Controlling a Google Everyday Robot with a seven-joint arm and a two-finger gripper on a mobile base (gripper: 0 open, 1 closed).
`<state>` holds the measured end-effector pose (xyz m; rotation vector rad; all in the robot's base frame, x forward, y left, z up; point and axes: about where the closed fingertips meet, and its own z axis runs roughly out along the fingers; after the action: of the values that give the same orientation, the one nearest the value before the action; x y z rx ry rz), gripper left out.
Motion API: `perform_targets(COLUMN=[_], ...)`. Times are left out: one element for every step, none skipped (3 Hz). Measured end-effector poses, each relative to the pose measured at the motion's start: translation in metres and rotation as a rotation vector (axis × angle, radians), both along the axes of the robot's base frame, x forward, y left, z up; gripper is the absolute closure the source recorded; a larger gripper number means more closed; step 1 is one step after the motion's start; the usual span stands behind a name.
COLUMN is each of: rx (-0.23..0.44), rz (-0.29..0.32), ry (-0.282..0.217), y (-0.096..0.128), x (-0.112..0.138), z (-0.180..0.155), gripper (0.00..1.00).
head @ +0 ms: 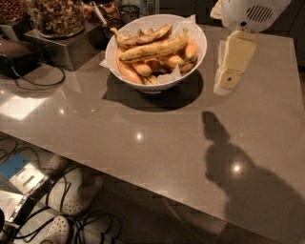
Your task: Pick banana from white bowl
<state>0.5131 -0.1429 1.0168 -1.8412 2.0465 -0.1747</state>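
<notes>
On the far side of the grey table (143, 157) stands the white bowl (157, 82), lined with white paper; it is heaped with bananas. Across the top of the heap lies the banana (155, 47), long and brown-flecked, running from lower left to upper right; shorter orange-yellow bananas (174, 60) sit beneath and beside it. To the right of the bowl, just beside its rim and apart from it, hangs the gripper (228, 81), cream-coloured, under the white arm housing (252, 14); it hovers above the tabletop, tips down. Whether it is open or closed cannot be told from this angle; nothing is seen in its hold. Its shadow (224, 152) falls on the table nearer the camera. Left of the bowl, a glass jar of nuts (55, 16) rests on a metal stand (62, 50); a dark cable (33, 78) loops across the surface.
</notes>
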Motion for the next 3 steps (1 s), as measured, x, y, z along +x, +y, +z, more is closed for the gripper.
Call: perform_targets(rx=[-0.018,-0.012,-0.012], rz=[0.045,0.047,0.047], ry=[-0.004,-0.018,-0.018], y=[0.0168,0.0198,0.0198], x=[0.0237,0.0261,0.0261], z=[0.0021,0.0042,0.0042], gripper=[0.0,0.0,0.0])
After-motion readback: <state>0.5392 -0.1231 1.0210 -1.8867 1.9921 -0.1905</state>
